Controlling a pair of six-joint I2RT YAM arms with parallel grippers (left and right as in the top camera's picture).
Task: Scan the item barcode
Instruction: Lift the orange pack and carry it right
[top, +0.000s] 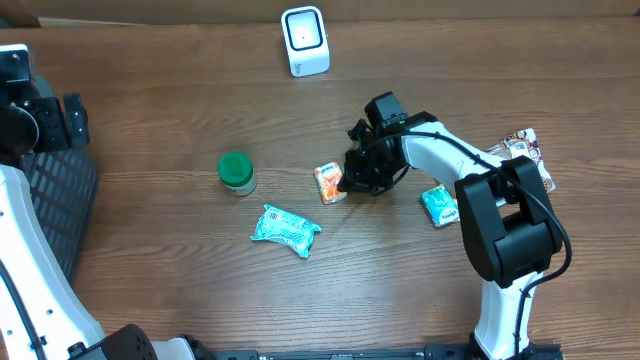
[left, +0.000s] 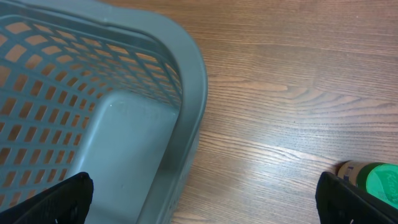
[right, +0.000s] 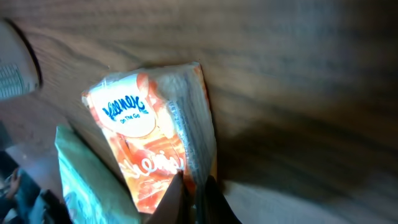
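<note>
Wood-grain table (top: 150, 250): right pincer (right: 191, 196) pinches shut on packet (right: 140, 146) near centre; left pincer (left: 205, 200), nine o'clock, gapes empty.

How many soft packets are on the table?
4: orange packet pinched by the right claw, teal packet left of it, green packet beside the right arm, patterned packet partly hidden behind that arm; others may be hidden.

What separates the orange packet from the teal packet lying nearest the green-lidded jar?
The orange packet is pinched at its edge by the right tool; the teal packet lies free. The orange packet looks shorter and boxier, the teal packet longer and crumpled. Both are soft wrapped packets on the wooden table.
</note>
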